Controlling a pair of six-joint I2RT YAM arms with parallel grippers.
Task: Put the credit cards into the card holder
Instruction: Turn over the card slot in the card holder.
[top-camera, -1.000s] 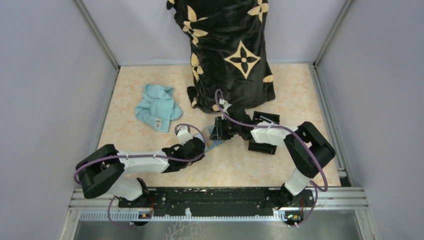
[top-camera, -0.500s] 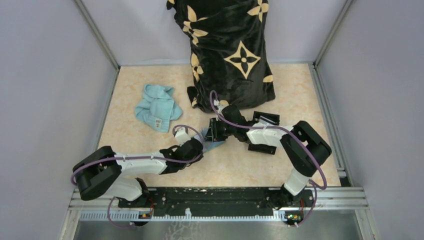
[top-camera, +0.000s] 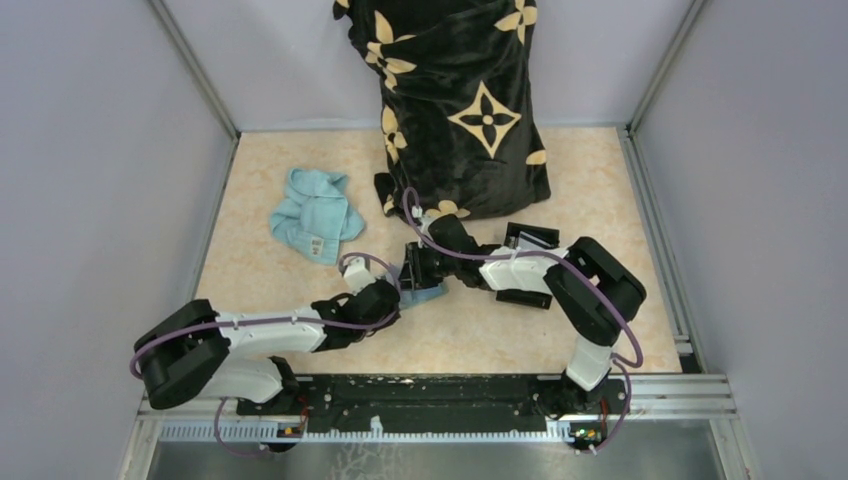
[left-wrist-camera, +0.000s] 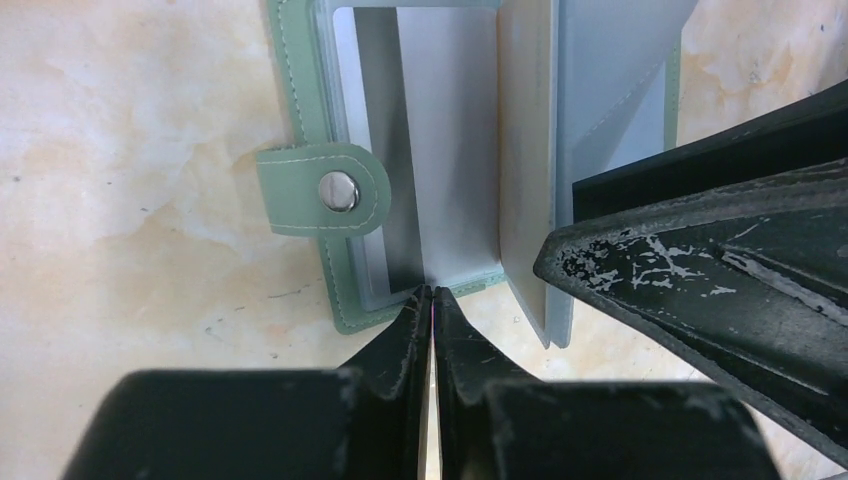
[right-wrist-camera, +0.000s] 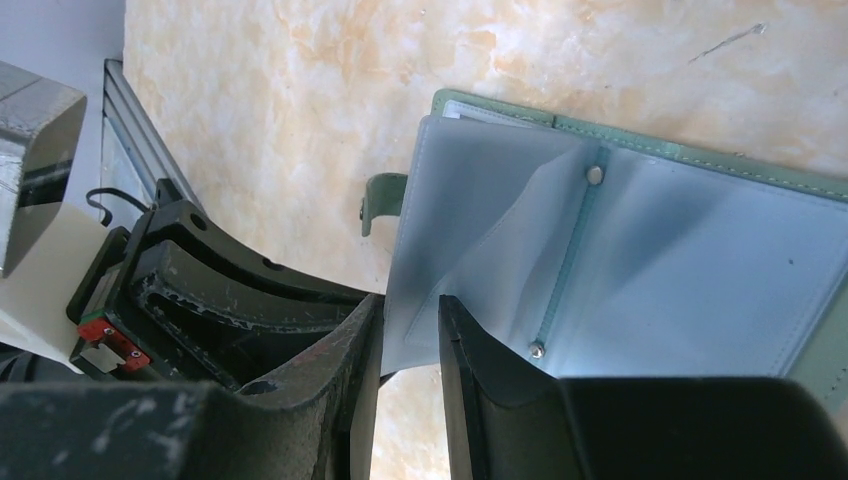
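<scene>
The sage-green card holder (top-camera: 428, 291) lies open on the table between both grippers, its clear sleeves (left-wrist-camera: 450, 150) showing. My right gripper (top-camera: 412, 268) is part open astride one raised sleeve leaf (right-wrist-camera: 450, 230); its finger (left-wrist-camera: 700, 260) looms in the left wrist view. My left gripper (left-wrist-camera: 431, 296) is shut, with its tips touching the holder's near rim beside the snap tab (left-wrist-camera: 325, 190). Only a thin pale sliver shows between its fingers, and I cannot tell what it is. A white card with a dark stripe shows in a clear sleeve.
A light blue cloth (top-camera: 315, 215) lies at the back left. A tall black cloth with tan flower marks (top-camera: 460, 110) stands at the back middle. A black box (top-camera: 530, 240) sits partly under my right arm. Walls close in on three sides.
Both grippers have shifted left together, and the card holder has moved left with them. The right arm has stretched further across the table.
</scene>
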